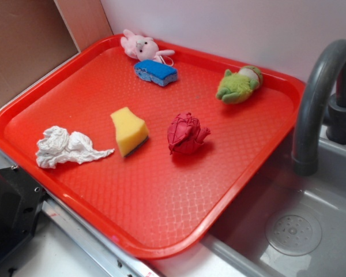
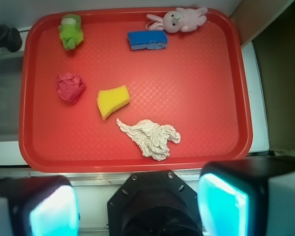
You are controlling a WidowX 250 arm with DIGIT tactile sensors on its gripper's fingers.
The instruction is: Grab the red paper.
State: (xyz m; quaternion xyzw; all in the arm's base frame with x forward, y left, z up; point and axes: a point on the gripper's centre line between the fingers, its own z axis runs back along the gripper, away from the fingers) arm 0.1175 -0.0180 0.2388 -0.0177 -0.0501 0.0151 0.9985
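Your gripper (image 2: 137, 209) is showing only in the wrist view, where its two dark fingers with glowing cyan pads (image 2: 53, 212) are standing wide apart at the bottom edge, holding nothing and hanging over the near rim of the red plastic tray (image 2: 211, 88), well apart from everything lying on it. You are not seeing those fingers in the exterior view, which is giving you instead the curved grey faucet (image 1: 317, 98) and the grey sink basin with its round drain (image 1: 293, 234) beside the tray; the wrist view is catching only a dark bit of that faucet at its left edge. You are looking at the crumpled crimson-red paper wad (image 2: 70, 87) lying on the tray floor toward the sink side, apart from its neighbours. From the exterior camera the wad (image 1: 187, 133) is showing deep creases and a small twisted tail pointing toward the sink, and it is casting a shadow on the tray's textured surface. Near it, toward the tray's middle, a yellow wedge-shaped sponge (image 2: 112, 101) is resting, and a white crumpled paper wad (image 2: 150, 137) is lying beyond that, closest to your gripper. Along the far rim you are seeing a green plush frog toy (image 2: 71, 32), a blue rectangular sponge (image 2: 146, 40) and a pink plush bunny (image 2: 179, 19) touching the blue sponge.
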